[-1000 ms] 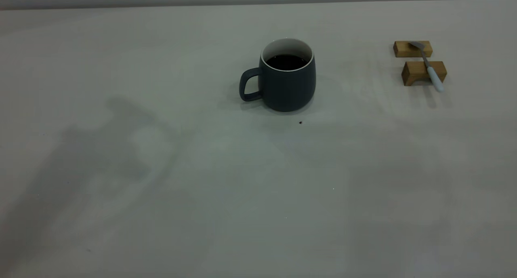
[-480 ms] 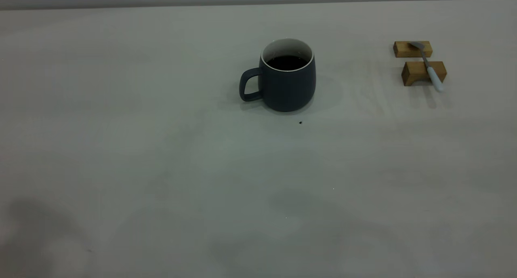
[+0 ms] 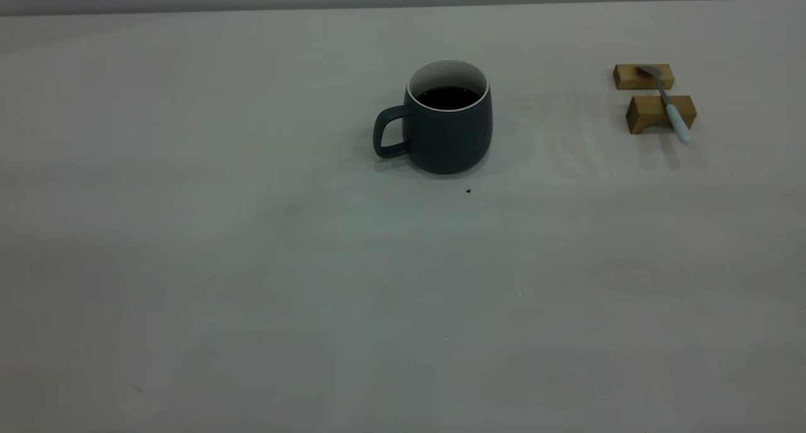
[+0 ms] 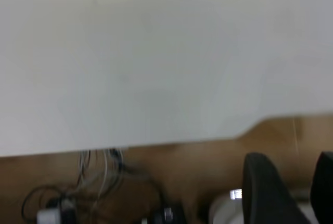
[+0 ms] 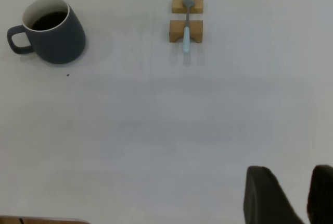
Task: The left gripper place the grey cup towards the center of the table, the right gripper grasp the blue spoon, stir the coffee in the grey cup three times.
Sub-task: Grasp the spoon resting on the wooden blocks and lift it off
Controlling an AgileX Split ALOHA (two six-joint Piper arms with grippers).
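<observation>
The grey cup [image 3: 447, 134] stands upright near the middle of the table [image 3: 252, 263], handle pointing left, with dark coffee [image 3: 447, 97] inside. The blue spoon [image 3: 669, 102] lies across two wooden blocks at the far right. Neither arm shows in the exterior view. In the right wrist view the cup [image 5: 54, 36] and spoon [image 5: 186, 31] lie far off, and my right gripper [image 5: 290, 171] hovers open above bare table near its front edge. My left gripper [image 4: 291, 159] is open and holds nothing, back past the table's edge, over the floor.
The spoon rests on two small wooden blocks, a rear one [image 3: 643, 76] and a front one [image 3: 658, 113]. A tiny dark speck [image 3: 468, 191] sits just in front of the cup. Cables [image 4: 99, 182] lie on the floor beyond the table's edge [image 4: 156, 146].
A large shadow on the left part of the table slid toward the front left corner and is gone now. Cup and spoon have not moved.
</observation>
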